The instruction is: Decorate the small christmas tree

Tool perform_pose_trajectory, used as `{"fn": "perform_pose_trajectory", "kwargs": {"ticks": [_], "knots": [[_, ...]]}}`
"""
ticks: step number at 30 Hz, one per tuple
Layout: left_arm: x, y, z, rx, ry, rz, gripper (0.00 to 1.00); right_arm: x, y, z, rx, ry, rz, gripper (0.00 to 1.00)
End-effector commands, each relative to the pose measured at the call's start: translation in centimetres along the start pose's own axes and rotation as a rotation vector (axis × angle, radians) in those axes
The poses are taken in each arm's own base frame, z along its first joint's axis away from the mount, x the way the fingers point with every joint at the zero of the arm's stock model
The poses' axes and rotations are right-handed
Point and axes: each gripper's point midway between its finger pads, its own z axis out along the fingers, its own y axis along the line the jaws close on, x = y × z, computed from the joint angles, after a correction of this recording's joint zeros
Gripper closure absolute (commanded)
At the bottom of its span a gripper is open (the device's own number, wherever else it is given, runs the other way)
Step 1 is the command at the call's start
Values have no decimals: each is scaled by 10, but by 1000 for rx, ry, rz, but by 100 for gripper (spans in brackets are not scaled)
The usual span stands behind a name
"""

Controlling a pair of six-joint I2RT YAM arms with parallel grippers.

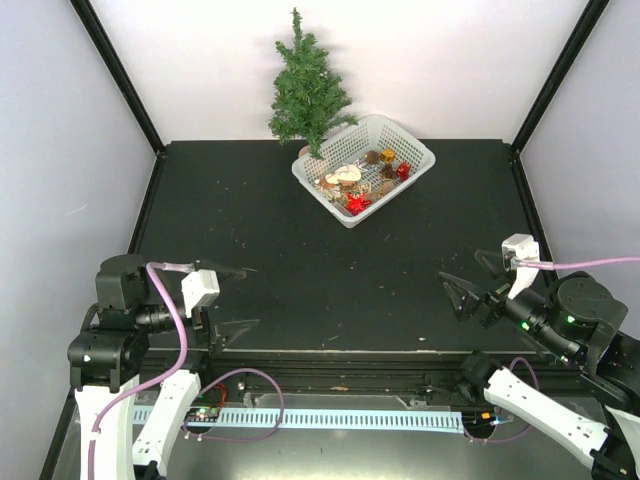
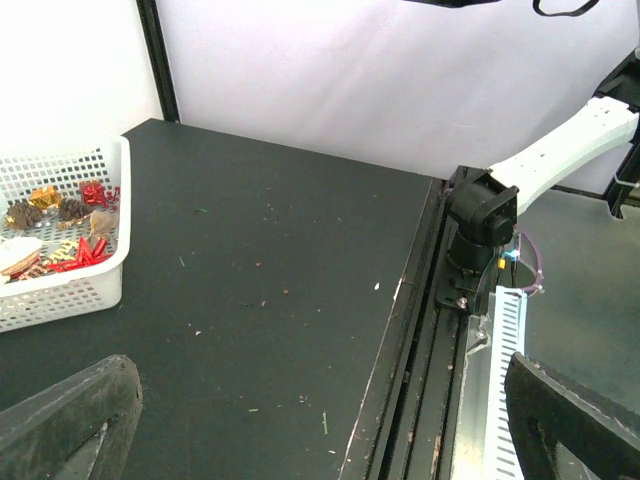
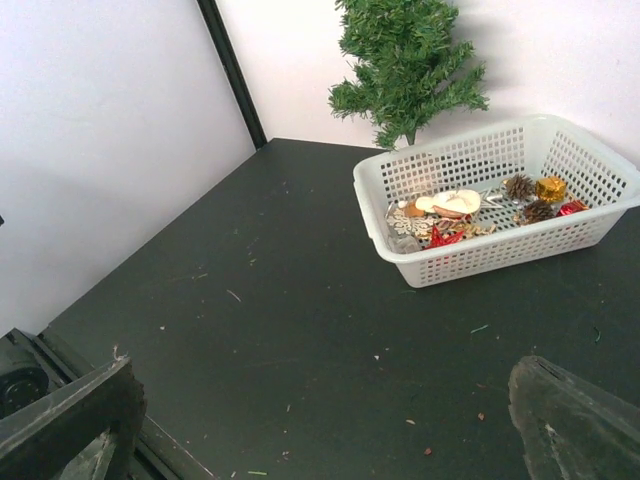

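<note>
From above, the small christmas tree stands upright at the 12 o'clock edge of the dark bench, against the white back wall. A white basket sits just at its 4 o'clock and hides the foot of the tree. Inside the basket lie mixed trinkets: red bows, pine cones, a gold piece and a pale wooden slice. The left claw hangs at the bench's 8 o'clock corner, spread wide and gripping nothing. The right claw sits at 4 o'clock, likewise spread and bare. Both are well apart from tree and basket. The left wrist view has its two dark fingers at 7 and 5 o'clock, far apart, with speckled bench between them. The basket is at 9 o'clock and the other arm's base at 3 o'clock; the tree is out of frame. The right wrist view also has its fingers parted at the lower corners. There the basket is at 2 o'clock and the tree rises behind it at 12 o'clock.
</note>
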Motion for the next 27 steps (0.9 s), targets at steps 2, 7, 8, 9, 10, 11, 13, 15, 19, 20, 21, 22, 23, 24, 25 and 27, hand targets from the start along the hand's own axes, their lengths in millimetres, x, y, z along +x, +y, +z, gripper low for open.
{"fn": "perform_pose_trajectory", "kwargs": {"ticks": [2, 7, 8, 9, 10, 11, 13, 15, 19, 20, 21, 22, 23, 24, 25, 27], "knots": [[-4, 2, 1, 4, -20, -8, 1, 5, -1, -1, -1, 10, -15, 0], [-3, 10, 2, -17, -16, -29, 1, 9, 0, 1, -10, 27, -20, 0], [-3, 11, 3, -22, -15, -33, 1, 10, 0, 2, -8, 36, -23, 0], [-3, 13, 3, -27, -13, -36, 1, 11, 0, 4, -6, 44, -23, 0], [-2, 15, 3, -33, -11, -40, 1, 12, 0, 5, -4, 48, -21, 0], [-2, 17, 3, -42, -8, -41, 1, 13, -1, 6, 1, 53, -20, 0], [-1, 21, 3, -65, -2, -39, 1, 16, -3, 10, 16, 60, -13, 0], [0, 27, 4, -86, 5, -40, 1, 21, -7, 15, 36, 80, -12, 0], [1, 35, 5, -109, 14, -47, 1, 38, -16, 31, 100, 162, -22, 0], [2, 38, 5, -122, 18, -50, 1, 41, -20, 34, 120, 174, -19, 0], [3, 44, 5, -147, 26, -53, 1, 43, -23, 37, 143, 179, -16, 0], [5, 52, 5, -181, 38, -55, 1, 45, -25, 41, 154, 187, -12, 0], [7, 64, 4, -235, 60, -63, 1, 48, -24, 47, 150, 195, -10, 0], [8, 78, 2, -289, 82, -73, 1, 51, -19, 54, 125, 210, -6, 0], [10, 93, 1, -344, 111, -91, 1, 54, -16, 61, 109, 225, -2, 0], [16, 121, 1, -417, 177, -147, 1, 64, -14, 80, 107, 264, 7, 0]]}}
